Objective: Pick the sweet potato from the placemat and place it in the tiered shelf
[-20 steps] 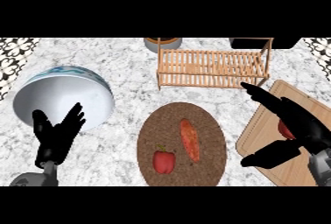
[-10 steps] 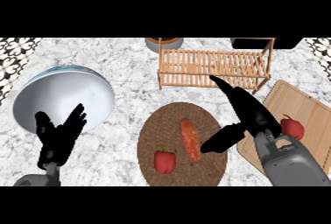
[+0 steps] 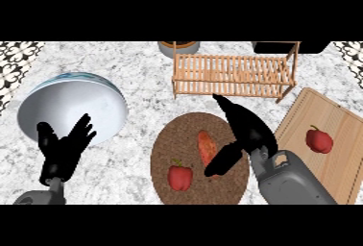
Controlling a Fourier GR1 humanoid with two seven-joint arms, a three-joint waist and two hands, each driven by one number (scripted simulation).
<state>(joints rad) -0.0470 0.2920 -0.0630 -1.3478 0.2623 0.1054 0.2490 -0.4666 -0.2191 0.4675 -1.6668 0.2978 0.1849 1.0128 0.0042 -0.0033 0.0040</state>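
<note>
The right hand (image 3: 245,132) has swept left over the round placemat (image 3: 164,144), fingers open beside the orange sweet potato (image 3: 208,148), still ungrasped. The left hand (image 3: 62,151) rests open near the bowl (image 3: 71,103); the tiered shelf (image 3: 234,74) waits beyond.

A grey-white marbled stone counter (image 3: 135,72) carries it all: a big pale blue-rimmed bowl (image 3: 71,108) at the left, a round brown woven placemat (image 3: 177,139) in the middle, and a slatted light-wood tiered shelf (image 3: 234,74) just beyond it. At the right lies a pale wooden cutting board (image 3: 337,144), tilted. At the far edge sit a round brown-rimmed pot (image 3: 178,46) and a dark object (image 3: 284,47), both cut off.
</note>
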